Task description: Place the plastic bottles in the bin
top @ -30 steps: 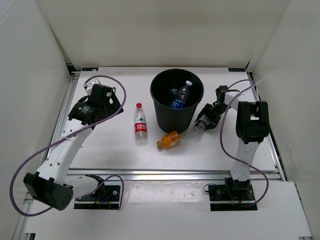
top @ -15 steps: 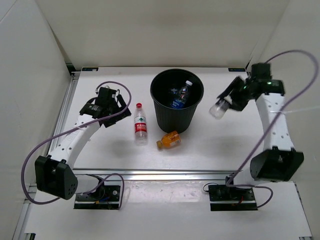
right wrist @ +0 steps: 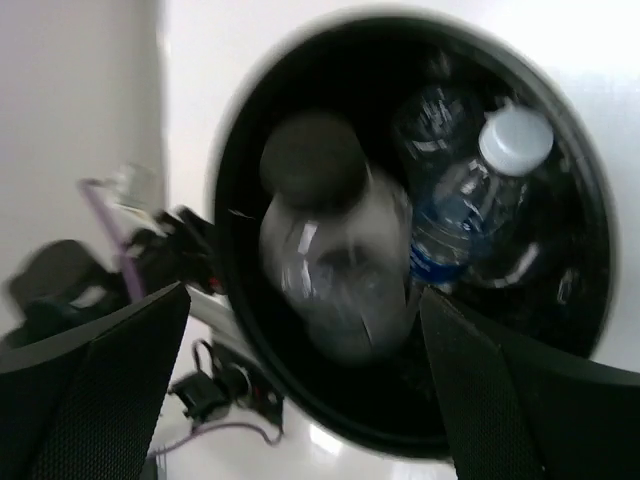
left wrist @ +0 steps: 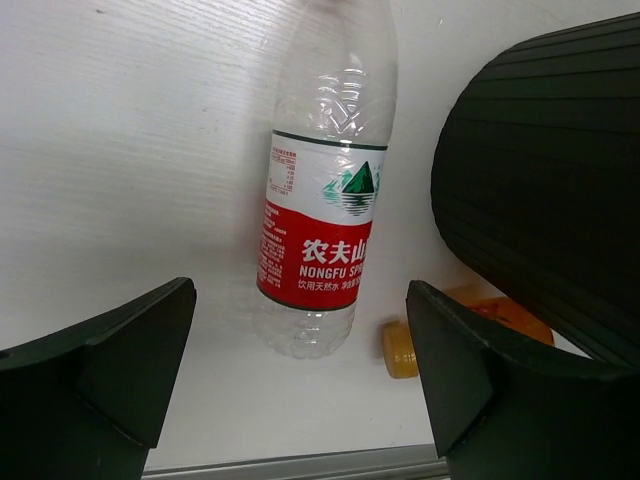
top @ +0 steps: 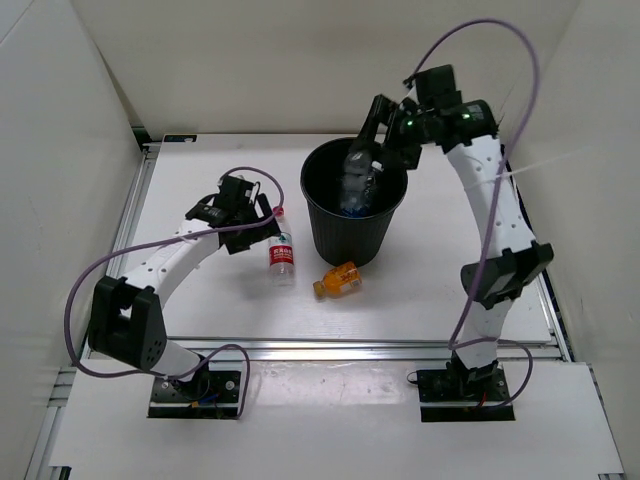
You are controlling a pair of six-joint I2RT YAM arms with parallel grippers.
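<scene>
The round black bin (top: 350, 232), ribbed outside, sits right under the right claw (top: 387, 140). Its fingers are spread wide. A smooth clear bottle (right wrist: 330, 250), blurry, hangs loose just below them. The left claw (left wrist: 300, 292) gapes too, with the red-label bottle (left wrist: 320, 230) lying untouched between its fingers.

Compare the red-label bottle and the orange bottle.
Red-label bottle is longer, clear; orange bottle is shorter, orange-filled. Red-label bottle lies left of the bin, cap at its far end; orange bottle lies slanted at the bin's near side. Both lie on the table, outside the bin.
</scene>
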